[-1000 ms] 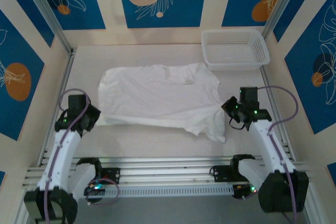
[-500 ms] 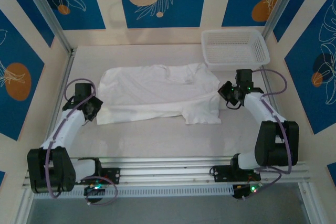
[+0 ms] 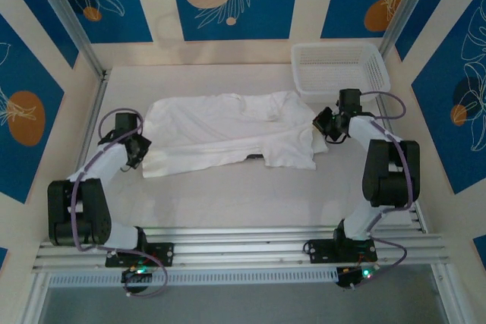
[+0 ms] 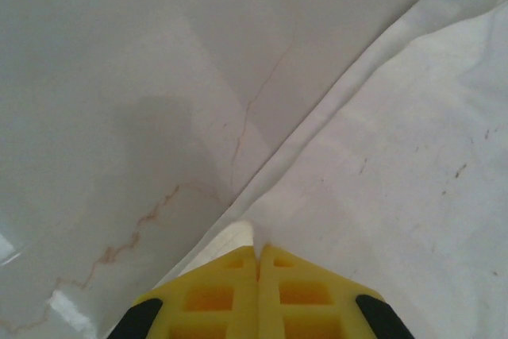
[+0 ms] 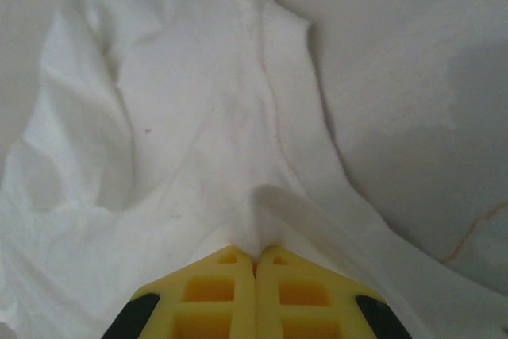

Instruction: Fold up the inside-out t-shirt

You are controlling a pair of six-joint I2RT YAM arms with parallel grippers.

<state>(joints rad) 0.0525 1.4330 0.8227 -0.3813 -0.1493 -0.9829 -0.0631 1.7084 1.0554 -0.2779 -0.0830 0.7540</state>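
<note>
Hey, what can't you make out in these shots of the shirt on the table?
- Top view: any seams proving the t-shirt is inside out are too small to see.
- Left wrist view: how much cloth the left gripper pinches is hidden between its shut fingers, which the bottom edge cuts off.
- Right wrist view: the same goes for the right gripper, and the shirt runs off the left and bottom edges.
</note>
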